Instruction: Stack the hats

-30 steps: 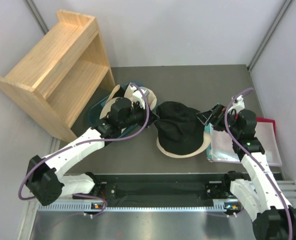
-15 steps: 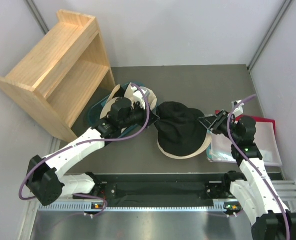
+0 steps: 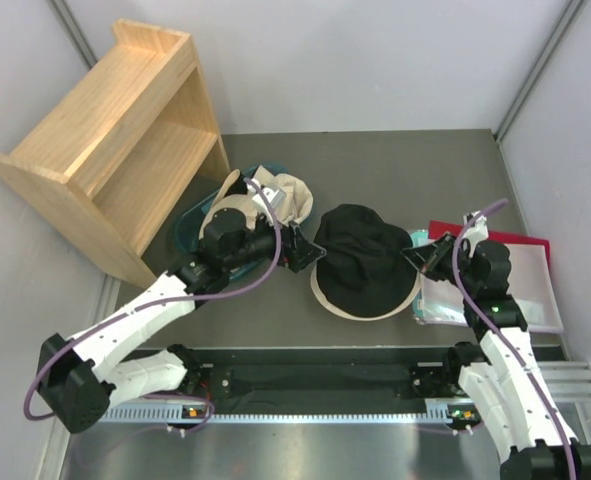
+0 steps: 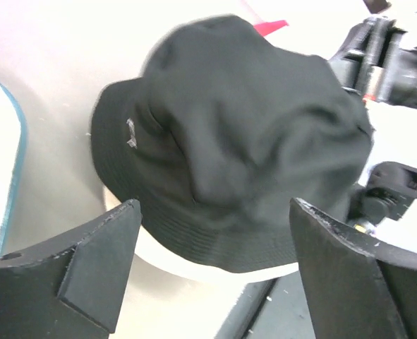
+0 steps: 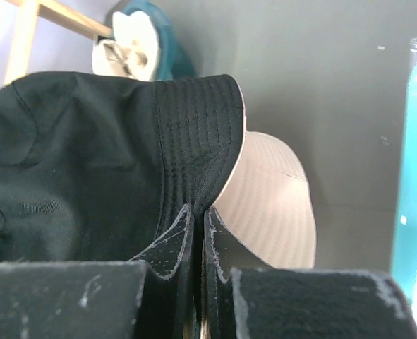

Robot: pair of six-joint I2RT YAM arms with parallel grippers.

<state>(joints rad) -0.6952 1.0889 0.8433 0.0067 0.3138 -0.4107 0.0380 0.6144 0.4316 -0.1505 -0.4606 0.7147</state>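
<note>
- Right of the black hat [image 3: 363, 252], my right gripper [image 5: 197, 224] is pinched tight on the edge of that hat's brim. In the right wrist view a fold of black fabric rises from between the fingers.
- Left of the black hat, my left gripper [image 3: 302, 250] is spread wide and holds nothing. In the left wrist view the crown sits beyond the two fingers, and as far as I can tell neither touches it.
- Under the black hat lies a cream hat [image 3: 360, 306]. Its pale brim shows along the near side, so I judge that two hats are stacked here.
- Farther left of the black hat, past my left gripper, the teal tub [image 3: 188, 228] holds more cream hats [image 3: 275, 192] in a loose heap. I cannot tell how many there are.
- I judge the task to be partly done: the pile under the black hat has been started, and the hats in the tub are not yet on it.
- The black hat looks a little off centre on the cream one, with more pale brim showing on the near side than the far. I take my right pinch as a hold for squaring it up.
- Next I expect my left gripper, being free, to close on the left side of the black hat's brim.
</note>
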